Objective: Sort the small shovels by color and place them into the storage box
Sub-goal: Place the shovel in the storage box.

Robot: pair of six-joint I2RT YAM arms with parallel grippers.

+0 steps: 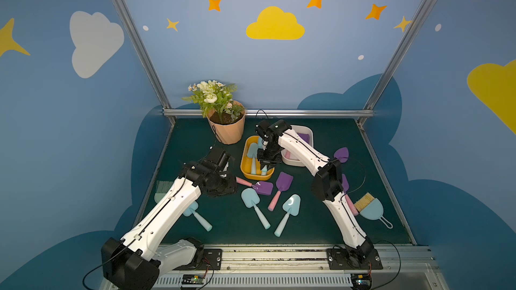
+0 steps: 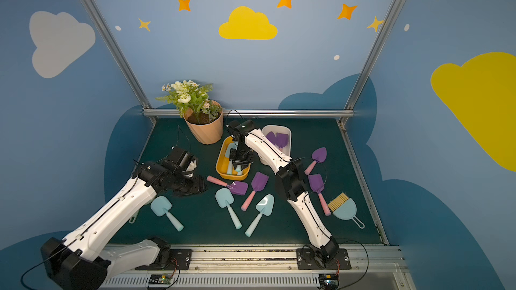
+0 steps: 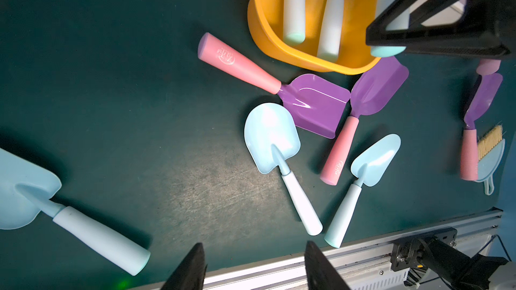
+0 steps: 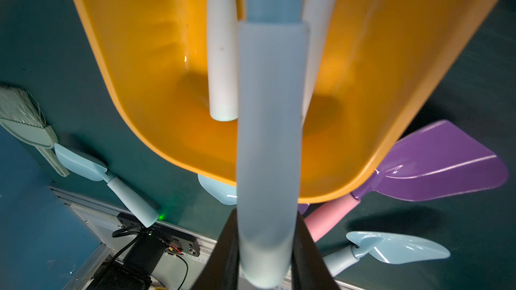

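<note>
The light blue shovel (image 4: 268, 135) in play hangs over the yellow box (image 4: 139, 93). The right hand (image 4: 266, 246) holds it by its pale handle and is clamped tight on it. The shovel's long axis runs along the box's long side, with the blade toward the far end and the butt of the handle toward the robot. It lies parallel to the blue shovels (image 4: 222, 51) already inside. The butt sits roughly over the near rim, so I judge the coming move turns on that. The shovel needs to travel a little farther in before release, or the handle may catch on the rim.

Just beside the yellow box stands the white box (image 2: 276, 127), with purple shovels (image 2: 280, 138) in it.

The left hand (image 3: 254, 269) hovers above the table (image 1: 315, 218), its fingers partly spread with nothing between them. The loose shovel nearest it is a purple one (image 3: 312, 104), whose pink handle points toward the left arm. Its blade touches a second purple shovel (image 3: 374, 93). Three blue shovels (image 1: 250, 198) lie loose on the table, and two more purple ones (image 2: 319, 154) lie on the right arm's side.

The only writing is an embossed logo (image 3: 226, 57) on the pink handles, in a curly script I cannot read.
</note>
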